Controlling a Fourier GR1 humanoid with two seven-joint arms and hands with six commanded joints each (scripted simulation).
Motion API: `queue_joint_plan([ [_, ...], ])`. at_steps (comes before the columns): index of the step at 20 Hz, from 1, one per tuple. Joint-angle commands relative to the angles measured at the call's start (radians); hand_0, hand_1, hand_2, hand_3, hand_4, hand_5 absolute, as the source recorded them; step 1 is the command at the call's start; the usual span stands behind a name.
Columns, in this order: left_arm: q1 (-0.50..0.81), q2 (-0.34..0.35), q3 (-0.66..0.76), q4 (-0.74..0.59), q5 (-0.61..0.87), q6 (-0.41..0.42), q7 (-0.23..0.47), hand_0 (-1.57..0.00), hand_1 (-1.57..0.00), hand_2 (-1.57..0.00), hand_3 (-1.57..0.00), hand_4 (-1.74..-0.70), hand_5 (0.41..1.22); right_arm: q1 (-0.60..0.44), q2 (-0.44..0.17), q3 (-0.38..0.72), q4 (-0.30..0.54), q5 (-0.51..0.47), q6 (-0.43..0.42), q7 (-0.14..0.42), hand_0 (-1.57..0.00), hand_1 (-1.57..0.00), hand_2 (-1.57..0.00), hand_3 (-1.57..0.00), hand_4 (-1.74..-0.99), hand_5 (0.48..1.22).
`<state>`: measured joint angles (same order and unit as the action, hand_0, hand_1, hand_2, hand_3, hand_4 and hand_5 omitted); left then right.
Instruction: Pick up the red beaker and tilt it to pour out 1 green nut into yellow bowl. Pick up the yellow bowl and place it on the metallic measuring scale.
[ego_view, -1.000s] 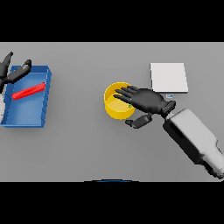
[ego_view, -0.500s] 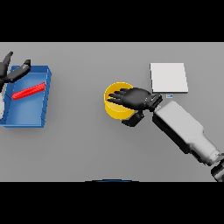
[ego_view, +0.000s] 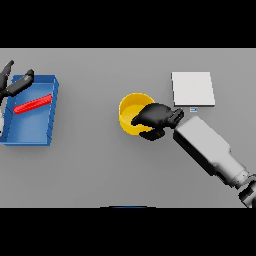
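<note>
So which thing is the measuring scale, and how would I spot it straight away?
Start from the robot's right hand, curled over the rim of the yellow bowl near the middle of the grey table. Beyond that hand lies the metallic measuring scale: a flat, pale square plate. Unlike the bowl and the blue tray at the left, it is colourless and rimless.

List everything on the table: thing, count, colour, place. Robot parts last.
yellow bowl: one, yellow, table centre, right hand's fingers curled over its right rim.
measuring scale: one, pale grey flat square, upper right, apart from the bowl.
tray: one, blue, far left.
red beaker: one, red, lying tilted inside the tray.
table: one, grey.
right hand: one, dark, on the bowl's right side, white and grey arm behind it.
left hand: one, dark, at the tray's upper left corner, fingers relaxed.
</note>
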<state>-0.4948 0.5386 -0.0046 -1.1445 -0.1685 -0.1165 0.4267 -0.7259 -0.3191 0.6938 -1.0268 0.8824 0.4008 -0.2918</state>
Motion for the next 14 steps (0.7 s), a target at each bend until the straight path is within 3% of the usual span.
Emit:
queue_joint_plan([
  [1, -0.005, -0.003, 0.000, -0.004, 0.005, -0.003, 0.004, 0.00, 0.00, 0.00, 0.00, -0.79, 0.710, 0.005, -0.008, -0.003, -0.018, -0.005, 0.006, 0.005, -0.86, -0.83, -0.79, -0.68, -1.492, 1.052],
  [3, 0.001, -0.001, 0.000, -0.014, 0.007, -0.006, 0.005, 0.00, 0.00, 0.00, 0.00, -0.79, 0.707, 0.000, -0.010, 0.003, -0.013, -0.002, 0.009, 0.008, -1.11, -1.09, -1.07, -0.88, -1.578, 1.113],
  [6, -0.005, 0.003, -0.002, -0.009, 0.000, -0.003, 0.006, 0.00, 0.00, 0.00, 0.00, -0.78, 0.711, -0.002, -0.012, 0.001, -0.029, -0.023, 0.052, 0.035, -1.34, -1.33, -1.25, -1.07, -1.658, 1.166],
  [12, -0.010, -0.004, -0.007, -0.005, -0.004, 0.000, 0.002, 0.00, 0.00, 0.00, 0.00, -0.78, 0.703, -0.010, -0.050, -0.008, -0.077, -0.054, 0.083, 0.026, -1.51, -1.51, -1.39, -1.20, -1.719, 1.207],
  [14, -0.021, 0.003, -0.008, 0.006, -0.012, -0.001, 0.005, 0.00, 0.00, 0.00, 0.00, -0.77, 0.706, -0.019, -0.060, -0.023, -0.107, -0.067, 0.105, 0.055, -1.53, -1.53, -1.44, -1.17, -1.727, 1.212],
])
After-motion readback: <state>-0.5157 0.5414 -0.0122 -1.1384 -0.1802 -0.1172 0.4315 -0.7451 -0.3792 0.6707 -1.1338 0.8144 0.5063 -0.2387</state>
